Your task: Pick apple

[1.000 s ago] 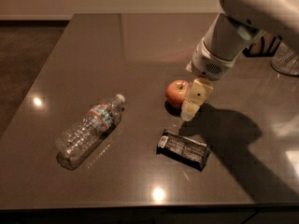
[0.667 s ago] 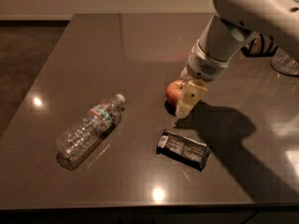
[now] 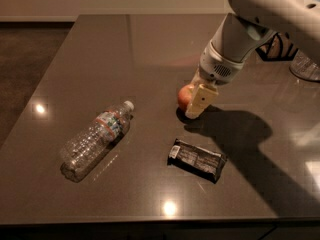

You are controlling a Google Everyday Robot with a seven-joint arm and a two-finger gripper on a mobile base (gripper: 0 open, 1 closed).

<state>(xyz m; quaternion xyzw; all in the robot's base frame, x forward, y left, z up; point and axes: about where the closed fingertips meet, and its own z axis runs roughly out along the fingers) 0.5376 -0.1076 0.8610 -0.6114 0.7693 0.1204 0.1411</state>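
Note:
The apple (image 3: 184, 97) is small, round and red-orange and rests on the dark tabletop (image 3: 125, 49) right of centre. Only its left part shows. The gripper (image 3: 196, 103) comes down from the white arm (image 3: 235, 44) at the upper right and is low at the apple, right against its right side, covering that side. Its cream tip reaches almost to the table surface.
A clear plastic bottle (image 3: 96, 139) lies on its side at the left. A dark wrapped snack bar (image 3: 196, 159) lies just in front of the apple. A dark stand (image 3: 278, 48) and a clear object (image 3: 306, 65) are at the far right edge.
The gripper has moved left and down, from beside the apple to right against it, and now covers more of it. The apple, bottle and bar have not moved.

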